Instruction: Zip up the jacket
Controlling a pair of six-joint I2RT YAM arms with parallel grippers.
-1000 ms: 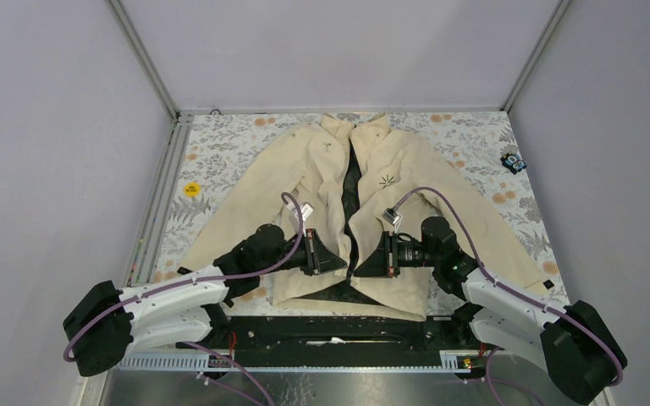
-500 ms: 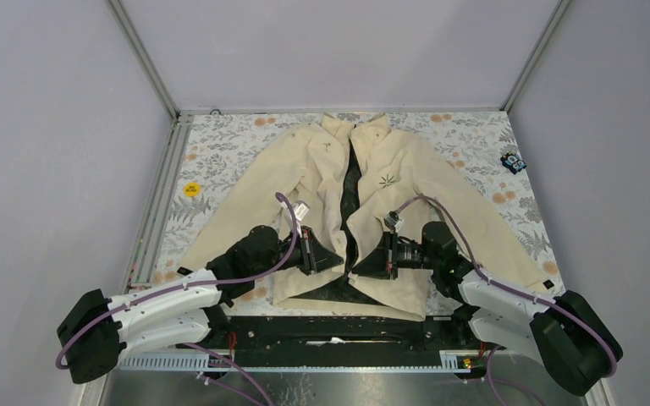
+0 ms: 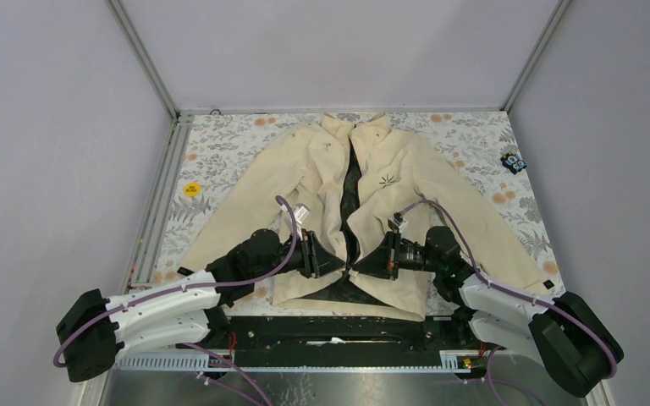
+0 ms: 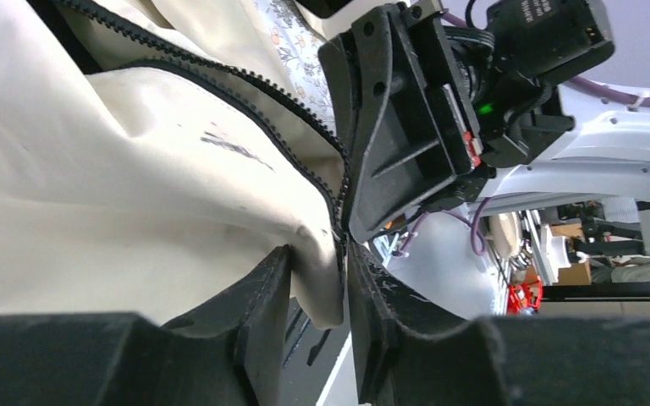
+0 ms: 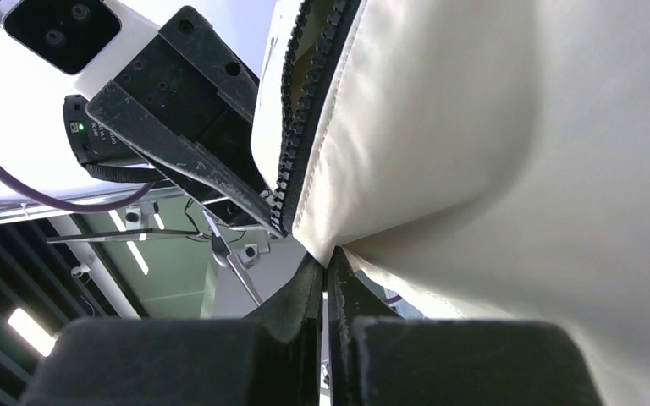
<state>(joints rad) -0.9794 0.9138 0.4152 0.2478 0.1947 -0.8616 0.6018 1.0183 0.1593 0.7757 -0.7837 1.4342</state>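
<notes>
The cream jacket (image 3: 406, 169) lies spread on the table, front open, with dark lining showing between its two zipper edges. Both grippers meet at the bottom of the opening. My left gripper (image 3: 344, 264) (image 4: 315, 250) has its jaws parted. The left front's bottom corner, with its dark zipper teeth (image 4: 305, 165), hangs loosely between them. My right gripper (image 3: 358, 268) (image 5: 325, 264) is shut, pinching the bottom corner of the right front just below its zipper teeth (image 5: 300, 127). The two grippers face each other, tips almost touching.
A floral cloth (image 3: 220, 144) covers the table. A yellow sticker (image 3: 190, 189) lies left of the jacket's sleeve and a small black and blue object (image 3: 514, 161) sits at the far right. A metal rail (image 3: 156, 203) runs along the left edge, and grey walls enclose the table.
The left jaws, shut a second ago, have parted around the jacket's corner. Both grippers have stayed close together at the hem. The right grip is unchanged.
</notes>
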